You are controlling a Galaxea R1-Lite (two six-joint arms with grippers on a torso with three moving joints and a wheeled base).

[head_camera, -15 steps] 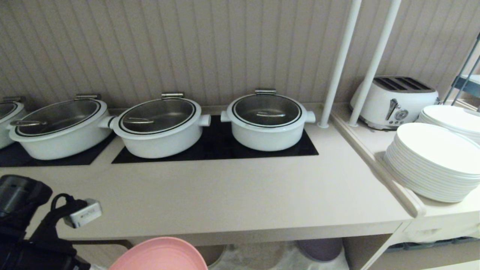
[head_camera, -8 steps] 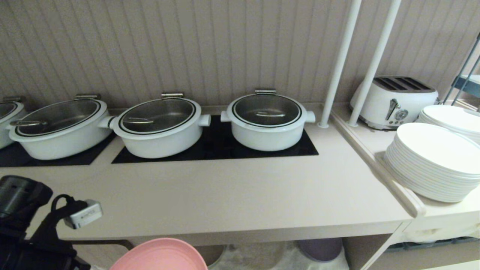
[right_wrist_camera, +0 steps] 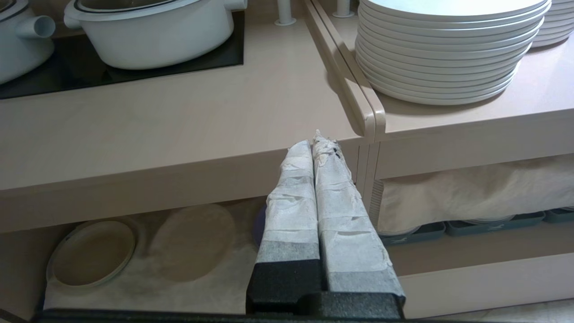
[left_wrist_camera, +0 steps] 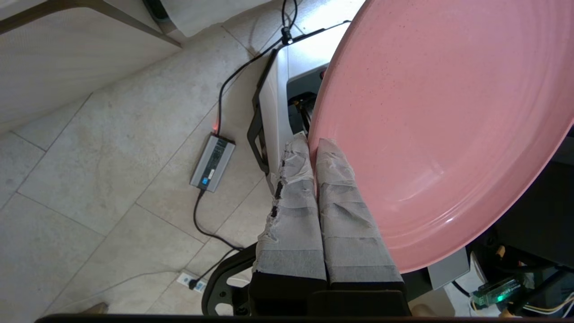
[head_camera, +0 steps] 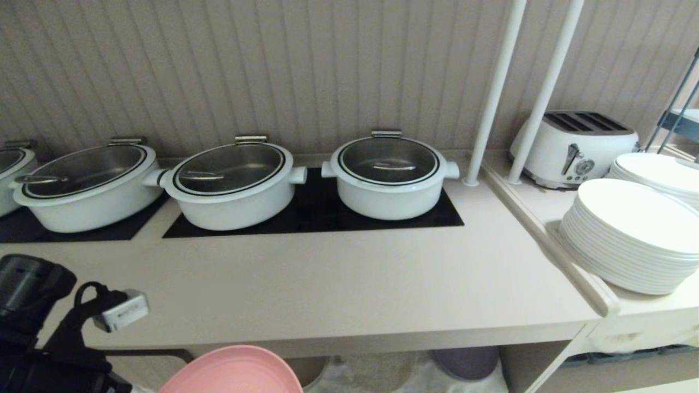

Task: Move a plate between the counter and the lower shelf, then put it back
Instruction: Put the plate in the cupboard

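Head view: the pink plate [head_camera: 232,371] sits low in front of the tabletop [head_camera: 338,289], below its front edge, with the left arm just beside it and four white pots [head_camera: 389,174] behind on the hobs. Left wrist view: the left gripper [left_wrist_camera: 312,144] is clamped on the plate's rim, holding it above the tiled floor [left_wrist_camera: 89,179]. Right wrist view: the right gripper [right_wrist_camera: 312,142] is closed and empty, before the lower shelf [right_wrist_camera: 215,287].

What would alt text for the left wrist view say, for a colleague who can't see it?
The left gripper, its two fingers wrapped in pale tape, is shut on the rim of the pink plate, held tilted in the air above a tiled floor. A grey power adapter with black cables lies on the tiles beside the robot's base.
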